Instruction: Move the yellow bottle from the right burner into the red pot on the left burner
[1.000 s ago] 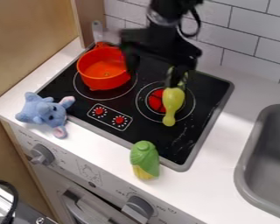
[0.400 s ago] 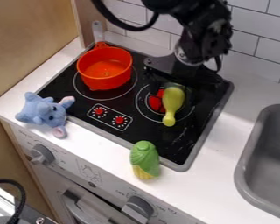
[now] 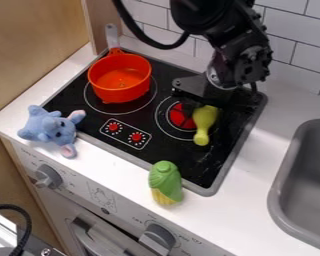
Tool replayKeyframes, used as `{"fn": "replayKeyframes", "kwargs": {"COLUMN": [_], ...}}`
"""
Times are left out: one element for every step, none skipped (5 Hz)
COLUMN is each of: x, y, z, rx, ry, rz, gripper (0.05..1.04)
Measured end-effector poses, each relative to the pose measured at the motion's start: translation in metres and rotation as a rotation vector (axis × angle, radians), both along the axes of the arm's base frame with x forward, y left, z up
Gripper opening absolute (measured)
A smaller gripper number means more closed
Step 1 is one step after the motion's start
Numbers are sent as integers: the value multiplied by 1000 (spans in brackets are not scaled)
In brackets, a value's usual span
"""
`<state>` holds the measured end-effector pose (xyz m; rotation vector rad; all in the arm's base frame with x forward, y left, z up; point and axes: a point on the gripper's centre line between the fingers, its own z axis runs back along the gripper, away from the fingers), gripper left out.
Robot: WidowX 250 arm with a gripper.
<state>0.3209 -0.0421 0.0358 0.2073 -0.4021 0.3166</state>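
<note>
The black gripper hangs low over the right rear part of the black stove top, right at the upper end of a yellow-green, bowling-pin-shaped toy. That toy's wide end is partly hidden beneath the gripper, and its narrow end points toward the stove's front edge. It lies at the right side of the red burner centre. Whether the gripper has hold of it cannot be told.
An orange pot stands on the left burner, its grey handle toward the wall. A blue plush elephant lies on the left counter. A green-and-yellow corn toy is at the front edge; a grey sink is at right.
The gripper came down from the upper left to the yellow-green toy, then shifted slightly right. The toy has moved a little to the right and uncovered more of the red burner centre.
</note>
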Motion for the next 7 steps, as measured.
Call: {"fn": "replayKeyframes", "kwargs": {"x": [-4,-13,-18,-26,-39,-45,-45], "y": [-1,3,6,15,34,58,84], "z": [0,7,17,38,59,70,73], "rx": [-24,-46,-55,-49,-19,19,56], "ry": [12,44,87,147,209,245,256], "rz": [-21,-26,-44,-77,-142,-206,-262], "gripper": [608,608,608,608,608,608,607]}}
